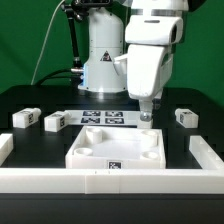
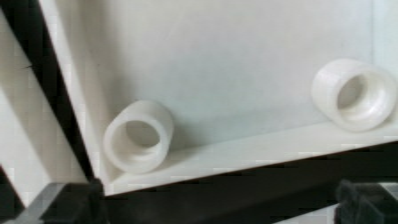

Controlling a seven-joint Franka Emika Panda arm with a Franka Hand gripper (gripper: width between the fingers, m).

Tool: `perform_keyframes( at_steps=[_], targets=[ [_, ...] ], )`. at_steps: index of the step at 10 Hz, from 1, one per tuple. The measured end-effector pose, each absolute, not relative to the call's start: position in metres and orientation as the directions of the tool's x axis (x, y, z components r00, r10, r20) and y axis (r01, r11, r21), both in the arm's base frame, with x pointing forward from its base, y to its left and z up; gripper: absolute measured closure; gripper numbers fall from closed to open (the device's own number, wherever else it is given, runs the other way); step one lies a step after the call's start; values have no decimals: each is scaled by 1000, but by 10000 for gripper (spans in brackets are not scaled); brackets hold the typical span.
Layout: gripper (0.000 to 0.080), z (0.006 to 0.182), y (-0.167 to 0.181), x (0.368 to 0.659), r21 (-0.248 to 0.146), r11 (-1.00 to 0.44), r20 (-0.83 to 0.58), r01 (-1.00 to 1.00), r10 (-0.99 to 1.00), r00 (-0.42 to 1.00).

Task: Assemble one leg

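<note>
Only the exterior view shows the legs. My tool (image 1: 147, 119) hangs over the white panel (image 1: 115, 150), at its far corner on the exterior view's right. The nearest leg (image 1: 184, 116) lies on the desk (image 1: 200, 98) near the tool on that same side, not touching it. A second leg (image 1: 55, 122) and a third leg (image 1: 27, 118) lie well apart at the exterior view's left. The wrist view shows only the panel's two round holes (image 2: 137, 135) close below, and my fingers (image 2: 64, 200) spread wide, released, gripping nothing.

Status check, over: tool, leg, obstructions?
Tool open, low over the white panel's far corner. Nearest leg lies loose beside the panel, ungrasped. Nothing blocking between them.
</note>
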State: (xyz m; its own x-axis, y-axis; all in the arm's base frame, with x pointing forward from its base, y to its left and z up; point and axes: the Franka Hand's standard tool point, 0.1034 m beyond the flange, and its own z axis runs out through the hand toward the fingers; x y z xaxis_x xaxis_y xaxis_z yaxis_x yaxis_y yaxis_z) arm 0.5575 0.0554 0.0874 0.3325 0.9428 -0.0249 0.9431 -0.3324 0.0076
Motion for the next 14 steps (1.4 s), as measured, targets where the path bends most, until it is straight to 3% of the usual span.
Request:
perform_keyframes(
  at_steps=[4, 10, 14],
  targets=[
    [150, 88, 55, 559, 9, -337, -22, 941, 941, 337],
    [150, 49, 32, 499, -50, -347, -39, 937, 938, 345],
    [150, 48, 31, 500, -50, -319, -36, 947, 948, 317]
  ],
)
